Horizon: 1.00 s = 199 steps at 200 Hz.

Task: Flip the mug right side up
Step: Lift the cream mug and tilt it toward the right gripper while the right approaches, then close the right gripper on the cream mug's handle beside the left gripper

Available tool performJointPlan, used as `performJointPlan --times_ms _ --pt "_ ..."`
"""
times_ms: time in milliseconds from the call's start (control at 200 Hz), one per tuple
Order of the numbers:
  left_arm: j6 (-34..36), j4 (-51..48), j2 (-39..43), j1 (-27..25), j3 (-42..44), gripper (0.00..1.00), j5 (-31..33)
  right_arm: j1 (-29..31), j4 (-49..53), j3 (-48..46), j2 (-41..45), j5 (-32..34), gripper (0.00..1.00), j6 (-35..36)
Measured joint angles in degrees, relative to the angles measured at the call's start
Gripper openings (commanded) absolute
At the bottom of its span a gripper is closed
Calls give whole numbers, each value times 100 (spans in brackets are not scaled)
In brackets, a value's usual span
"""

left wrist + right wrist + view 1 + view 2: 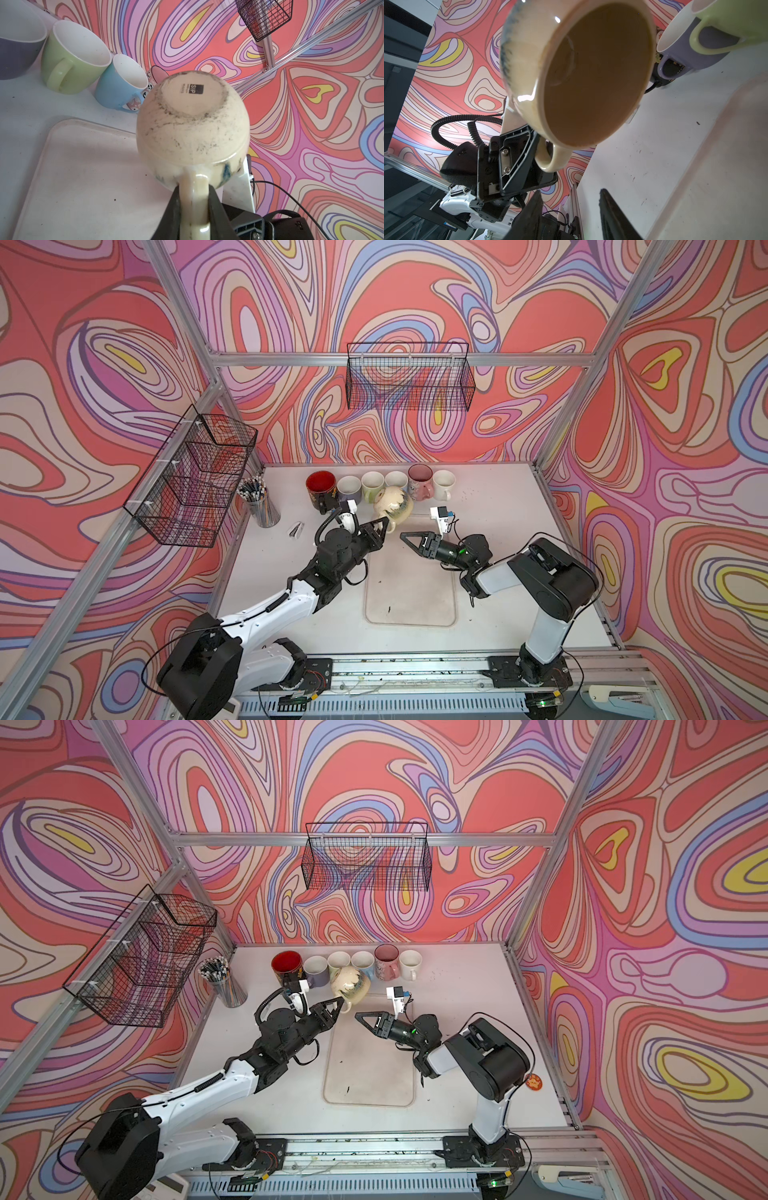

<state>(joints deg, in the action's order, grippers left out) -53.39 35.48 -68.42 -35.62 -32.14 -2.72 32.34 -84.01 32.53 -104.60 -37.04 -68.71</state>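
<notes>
The mug (394, 502) is cream, round-bellied, with dark speckles. It hangs above the table in front of the row of mugs in both top views. My left gripper (384, 526) is shut on its handle (193, 187). Its base (192, 94), with a black label, faces the left wrist camera. Its brown inside (591, 79) faces the right wrist camera, so the mouth tilts down toward my right side. My right gripper (405, 536) is open and holds nothing. It sits just right of the mug and a little below it, apart from it.
Several upright mugs (380, 485) line the back of the table, from a dark red-lined one (321, 485) to a white one (444, 483). A pencil cup (259, 502) stands at back left. A pale tray (409, 593) lies mid-table. Wire baskets (409, 377) hang on the walls.
</notes>
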Motion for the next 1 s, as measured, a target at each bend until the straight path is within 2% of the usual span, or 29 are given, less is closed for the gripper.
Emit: performJointPlan --times_ms 285,641,861,997 --pt "-94 487 -337 0 0 0 -13 -2 -31 538 -133 37 40 -219" --pt "-136 916 -553 4 -48 0 -52 0 -33 839 -439 37 40 -407" --pt "-354 1410 -883 4 -61 0 -131 -7 7 990 -474 68 25 -452" --pt "-385 1690 -981 20 -15 0 -136 -35 15 1032 -483 146 14 -748"
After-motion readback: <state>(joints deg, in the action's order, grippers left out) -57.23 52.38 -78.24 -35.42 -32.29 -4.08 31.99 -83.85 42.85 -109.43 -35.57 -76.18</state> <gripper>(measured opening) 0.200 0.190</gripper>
